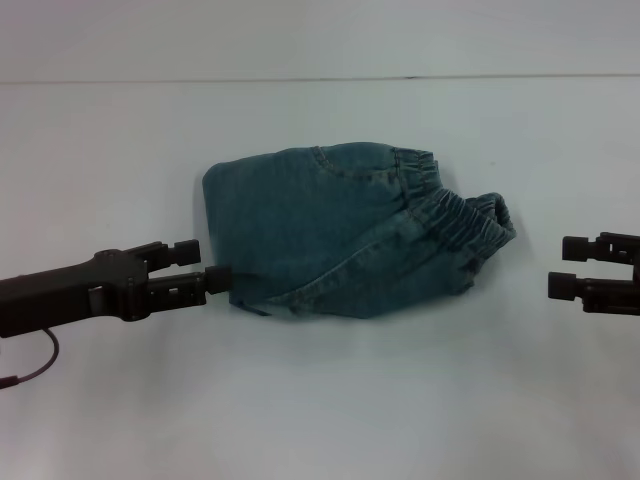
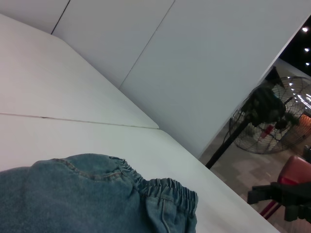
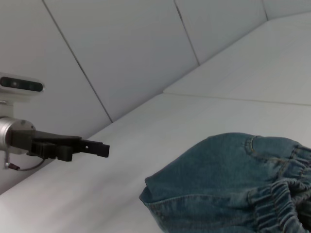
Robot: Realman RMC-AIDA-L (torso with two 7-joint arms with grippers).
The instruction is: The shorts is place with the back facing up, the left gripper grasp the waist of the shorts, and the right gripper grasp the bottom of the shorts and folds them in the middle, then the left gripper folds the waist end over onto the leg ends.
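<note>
The shorts (image 1: pixel 330 235) lie folded in a compact blue denim bundle at the middle of the white table. Their ruffled waist (image 1: pixel 455 205) sits at the bundle's right end, doubled in two layers; the left end is a smooth fold. I cannot make out the bottom of the shorts. My left gripper (image 1: pixel 214 264) is open just left of the bundle, its nearer fingertip at the fabric's edge, holding nothing. My right gripper (image 1: pixel 558 266) stands open to the right, a short gap from the waist. The left wrist view shows the shorts (image 2: pixel 73 194), the waist (image 2: pixel 167 190) and the right gripper (image 2: pixel 286 194). The right wrist view shows the shorts (image 3: pixel 218 194) and the left gripper (image 3: pixel 73 148).
The white table (image 1: pixel 320 400) has a seam line along its back (image 1: pixel 300 79). A thin black cable (image 1: pixel 40 365) hangs under the left arm. Beyond the table's far edge stand a floor fan (image 2: pixel 265 116) and a red chair (image 2: pixel 296 170).
</note>
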